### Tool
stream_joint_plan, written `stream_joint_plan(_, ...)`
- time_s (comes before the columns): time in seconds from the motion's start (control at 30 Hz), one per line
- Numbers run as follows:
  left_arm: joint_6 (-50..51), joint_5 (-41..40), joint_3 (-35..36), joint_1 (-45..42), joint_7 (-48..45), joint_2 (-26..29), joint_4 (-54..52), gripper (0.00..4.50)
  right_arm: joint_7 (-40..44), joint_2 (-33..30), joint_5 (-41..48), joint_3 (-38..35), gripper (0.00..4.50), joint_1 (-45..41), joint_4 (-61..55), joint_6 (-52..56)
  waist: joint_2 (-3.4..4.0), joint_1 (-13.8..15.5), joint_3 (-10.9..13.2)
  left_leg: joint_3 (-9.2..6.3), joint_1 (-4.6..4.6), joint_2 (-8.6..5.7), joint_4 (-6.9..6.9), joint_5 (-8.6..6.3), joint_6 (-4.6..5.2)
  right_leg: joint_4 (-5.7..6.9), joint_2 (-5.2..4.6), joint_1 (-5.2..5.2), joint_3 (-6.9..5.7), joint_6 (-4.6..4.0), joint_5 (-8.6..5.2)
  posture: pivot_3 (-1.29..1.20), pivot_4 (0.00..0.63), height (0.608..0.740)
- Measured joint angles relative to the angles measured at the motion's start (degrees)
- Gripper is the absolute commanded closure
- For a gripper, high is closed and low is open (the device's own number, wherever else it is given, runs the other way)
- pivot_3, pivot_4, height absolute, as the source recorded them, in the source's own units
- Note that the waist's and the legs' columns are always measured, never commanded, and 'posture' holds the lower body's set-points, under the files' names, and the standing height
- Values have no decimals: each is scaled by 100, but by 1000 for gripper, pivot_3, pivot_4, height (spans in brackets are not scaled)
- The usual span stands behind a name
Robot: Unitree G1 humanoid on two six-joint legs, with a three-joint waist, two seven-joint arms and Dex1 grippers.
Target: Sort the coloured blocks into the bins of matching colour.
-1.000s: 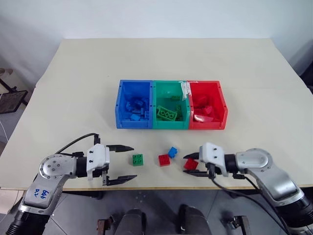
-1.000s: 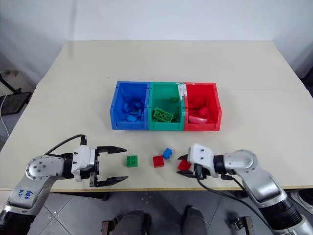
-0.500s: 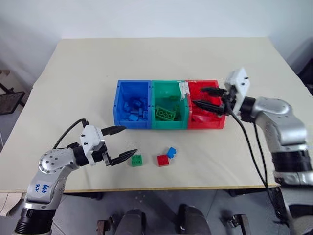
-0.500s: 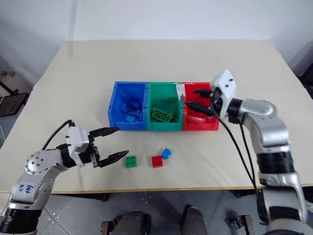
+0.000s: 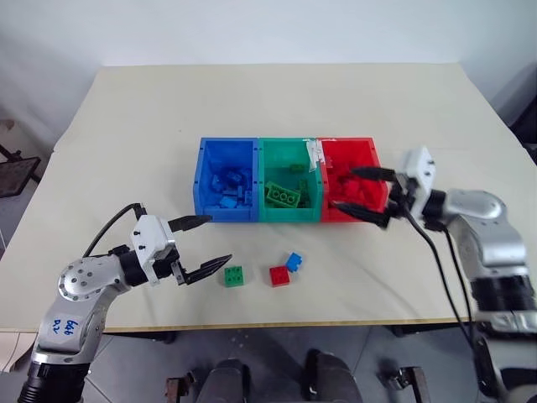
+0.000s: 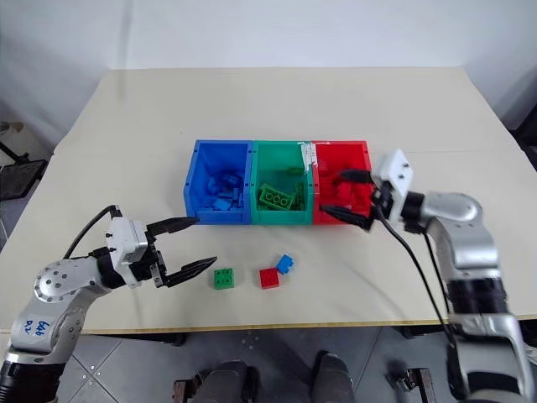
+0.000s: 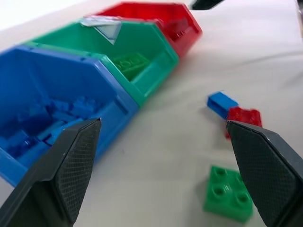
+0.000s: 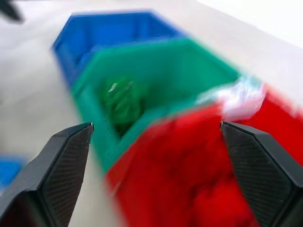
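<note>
Three joined bins stand mid-table: blue (image 5: 225,213), green (image 5: 289,216) and red (image 5: 346,141), each holding blocks of its own colour. Three small blocks lie loose in front of them: green (image 5: 235,275), red (image 5: 279,275) and blue (image 5: 294,261). My left gripper (image 5: 216,241) is open and empty just left of the green block, pointing past it; in the left wrist view that green block (image 7: 226,193) lies between the fingers' lines. Open and empty too, my right gripper (image 5: 344,187) reaches in from the right over the red bin.
The cream table (image 5: 126,126) has wide bare areas behind and beside the bins. Its front edge (image 5: 336,321) runs close below the loose blocks. A black cable (image 5: 440,277) hangs along my right arm.
My right gripper carried a red block from the table's front up to the red bin and opened; the block is no longer in it. My left gripper turned slightly away from the green block.
</note>
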Motion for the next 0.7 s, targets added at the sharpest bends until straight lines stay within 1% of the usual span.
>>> stream_joint_plan(0.07, -32, -1, 10, -79, -277, 163, 152, 0, 153, -127, 286, -408, 40, 759, -588, 21, 1, 14, 0, 2, 1, 0, 0, 0, 0, 0, 1, 1, 2, 0, 0, 0, 150, 740)
stream_joint_plan(0.17, -105, -4, -78, -265, -704, 236, 356, 0, 566, -508, 256, -799, 40, 1739, -912, -461, 1, 54, 0, 15, 6, -2, 9, -3, 6, -11, 0, 11, 13, 0, 0, 0, 150, 740)
stream_joint_plan(0.23, -107, -28, -175, -346, -907, 234, 413, 0, 823, -698, 190, -1027, 40, 2101, -848, -789, 1, 57, 0, 21, 6, -3, 17, -5, 10, -14, 0, 13, 20, 0, 0, 0, 150, 740)
stream_joint_plan(0.3, -130, -32, -274, -450, -1008, 221, 419, 0, 939, -775, 141, -1130, 40, 2218, -715, -1019, 0, 57, 0, 21, 7, -2, 22, -6, 10, -12, 0, 13, 20, -1, 0, 0, 150, 740)
stream_joint_plan(0.4, -197, -29, -335, -525, -1130, 220, 418, 0, 1105, -840, -42, -1117, 40, 2236, -357, -1459, 0, 44, 0, 21, 9, -1, 21, -6, 10, -9, 0, 12, 20, -1, 0, 0, 150, 740)
stream_joint_plan(0.5, -220, -17, -341, -522, -1139, 220, 419, 0, 1196, -847, -201, -925, 40, 2136, -216, -1687, 0, 29, 0, 21, 9, 0, 19, -6, 10, -10, 0, 11, 19, -1, 0, 0, 150, 740)
stream_joint_plan(0.57, -255, -4, -333, -462, -1133, 217, 405, 0, 1204, -840, -272, -579, 40, 1818, -231, -1669, 1, 6, 0, 21, 9, 0, 22, -6, 10, -10, 0, 12, 21, -1, 0, 0, 150, 740)
stream_joint_plan(0.63, -265, 3, -305, -239, -1128, 229, 351, 0, 1217, -627, -413, 43, 40, 1138, -338, -1512, 0, -82, 0, 20, 11, 5, 22, -6, 9, -6, 2, 11, 20, -1, 0, 0, 150, 740)
stream_joint_plan(0.7, -266, 8, -269, -30, -1130, 270, 244, 0, 1237, -348, -577, 664, 40, 631, -417, -1393, 1, -90, 1, 14, 11, 11, 23, -9, 2, -1, 6, 9, 15, -3, -1, 0, 150, 740)
